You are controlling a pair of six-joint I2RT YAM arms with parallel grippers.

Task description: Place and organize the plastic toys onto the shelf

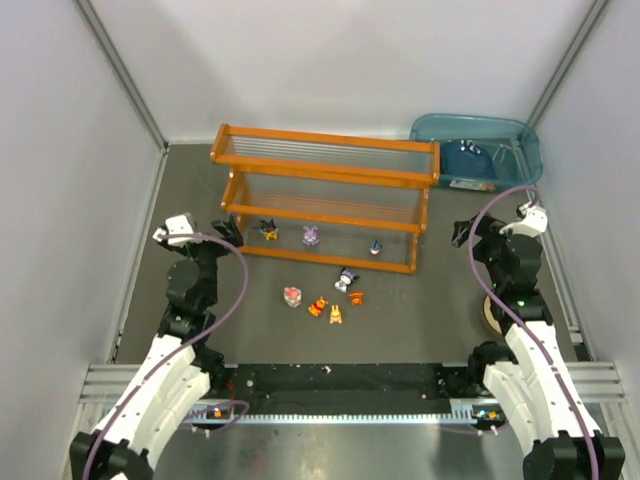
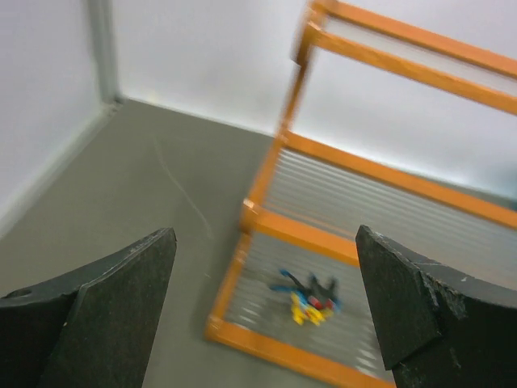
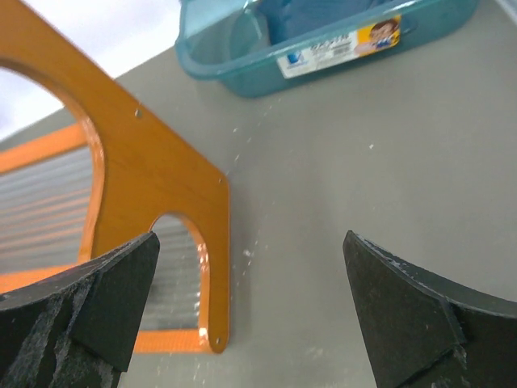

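The orange-framed shelf [image 1: 325, 195] stands at the back middle. On its lowest tier stand a dark blue and yellow toy [image 1: 268, 229], a purple toy [image 1: 311, 235] and a small dark blue toy [image 1: 376, 247]. On the table in front lie a black-white toy [image 1: 347, 277], an orange toy [image 1: 356, 297], a pink-white toy [image 1: 291, 296], a yellow-orange toy [image 1: 317, 307] and another orange toy [image 1: 337, 316]. My left gripper [image 1: 228, 228] is open and empty at the shelf's left end; its wrist view shows the dark blue and yellow toy [image 2: 311, 297] between the fingers. My right gripper [image 1: 465, 232] is open and empty beside the shelf's right side panel [image 3: 153, 186].
A translucent teal bin [image 1: 478, 150] with a blue item [image 1: 467, 160] stands at the back right, also in the right wrist view [image 3: 323, 40]. A tan ring [image 1: 490, 315] lies by the right arm. Grey walls close in both sides and the back.
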